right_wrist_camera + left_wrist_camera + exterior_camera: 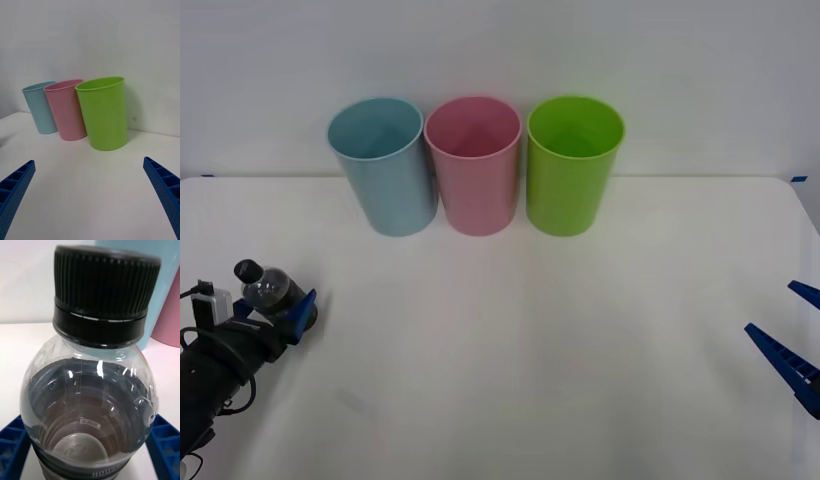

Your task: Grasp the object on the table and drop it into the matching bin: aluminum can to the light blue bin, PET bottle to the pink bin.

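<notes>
The PET bottle, small and clear with a black cap and a dark label band, is at the table's near left. My left gripper is closing around it, one blue finger on each side. In the left wrist view the bottle stands upright between the fingers, cap uppermost. The light blue bin and the pink bin stand upright at the back, well beyond the bottle. My right gripper waits open at the table's right edge, its spread fingers holding nothing.
A lime green bin stands to the right of the pink one, the three in a tight row against the white wall. The row also appears in the right wrist view: light blue bin, pink bin, green bin.
</notes>
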Controlling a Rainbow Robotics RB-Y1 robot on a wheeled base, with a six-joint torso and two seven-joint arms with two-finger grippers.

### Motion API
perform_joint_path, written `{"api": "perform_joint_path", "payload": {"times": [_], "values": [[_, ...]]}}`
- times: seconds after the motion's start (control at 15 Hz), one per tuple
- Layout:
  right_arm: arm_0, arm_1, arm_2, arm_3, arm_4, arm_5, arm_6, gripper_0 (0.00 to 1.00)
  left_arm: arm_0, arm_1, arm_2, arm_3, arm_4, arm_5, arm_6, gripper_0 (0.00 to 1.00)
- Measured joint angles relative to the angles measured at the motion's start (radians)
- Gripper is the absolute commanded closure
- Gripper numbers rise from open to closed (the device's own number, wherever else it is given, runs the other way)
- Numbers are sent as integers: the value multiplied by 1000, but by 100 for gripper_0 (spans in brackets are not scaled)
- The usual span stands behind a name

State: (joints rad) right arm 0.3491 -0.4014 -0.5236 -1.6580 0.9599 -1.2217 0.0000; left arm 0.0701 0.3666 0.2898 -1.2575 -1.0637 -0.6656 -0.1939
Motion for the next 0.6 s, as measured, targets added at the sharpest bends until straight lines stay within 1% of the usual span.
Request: {"api": "perform_joint_path", "payload": {"times": [0.27,0.6], "values": [[0,0,0,0,0,0,0,0,0,0,4,0,8,-2,-3,100],[0,0,0,0,0,0,0,0,8,2,48,0,9,-68,0,100]]}}
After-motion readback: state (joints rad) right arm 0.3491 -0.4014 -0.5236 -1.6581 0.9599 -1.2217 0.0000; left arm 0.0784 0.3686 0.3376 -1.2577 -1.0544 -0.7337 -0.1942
